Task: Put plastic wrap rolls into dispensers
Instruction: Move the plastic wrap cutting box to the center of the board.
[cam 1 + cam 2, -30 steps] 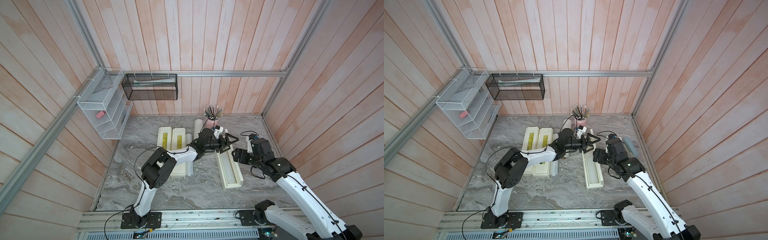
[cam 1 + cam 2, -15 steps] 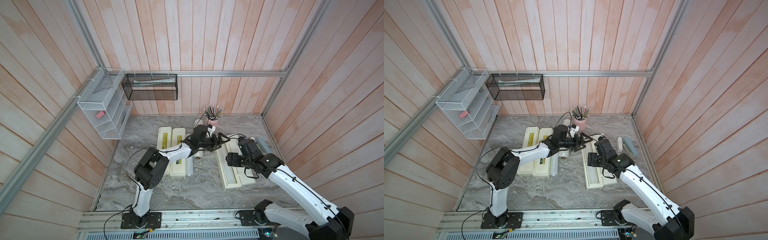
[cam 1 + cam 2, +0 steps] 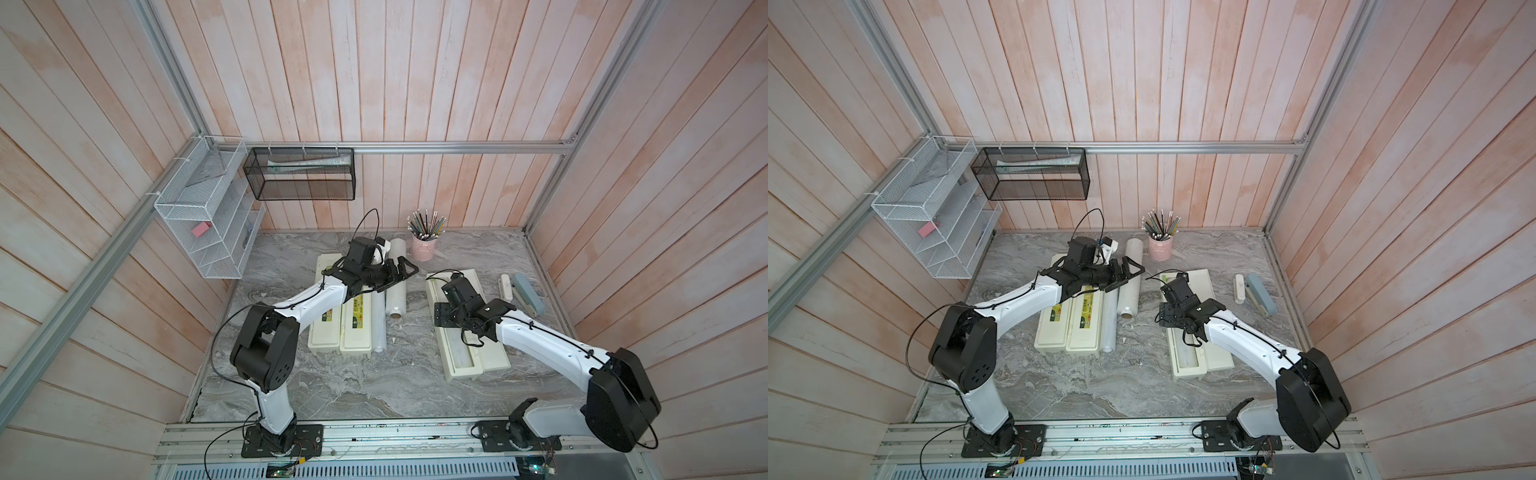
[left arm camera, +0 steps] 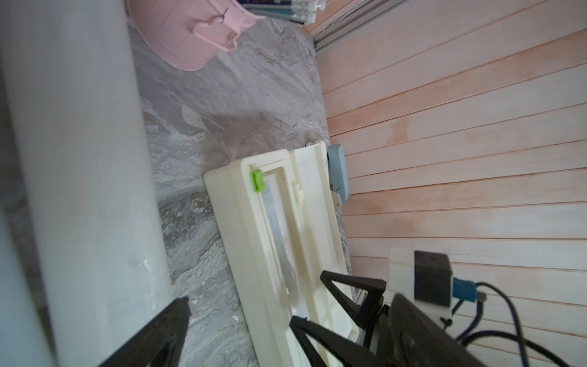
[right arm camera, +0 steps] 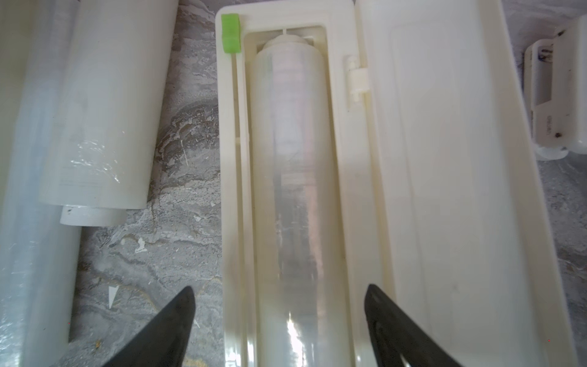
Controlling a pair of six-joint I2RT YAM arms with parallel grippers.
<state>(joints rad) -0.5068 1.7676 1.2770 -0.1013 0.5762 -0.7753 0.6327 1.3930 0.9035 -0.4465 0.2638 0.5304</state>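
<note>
An open dispenser (image 3: 453, 365) lies right of centre, its lid (image 5: 444, 159) flat beside it and a green slider tab (image 5: 230, 33) at the far end. A translucent plastic wrap roll (image 5: 292, 190) rests in its trough. My right gripper (image 5: 279, 317) hovers open over that trough, one finger on each side, touching nothing. It also shows in a top view (image 3: 446, 291). Two closed dispensers (image 3: 357, 324) lie left of centre, a thin roll (image 3: 379, 328) alongside them. My left gripper (image 3: 401, 270) is open and empty above a thick white roll (image 3: 397, 291).
A pink pencil cup (image 3: 424, 249) stands at the back. A grey-blue stapler-like object (image 3: 528, 295) and a small white device (image 3: 505, 286) lie near the right wall. A white wire shelf (image 3: 208, 232) and a black mesh basket (image 3: 299, 174) hang on the walls.
My left gripper has pulled back leftward from the open dispenser to above the thick roll. My right gripper has moved left over the dispenser's trough, its fingers a little closer together.
</note>
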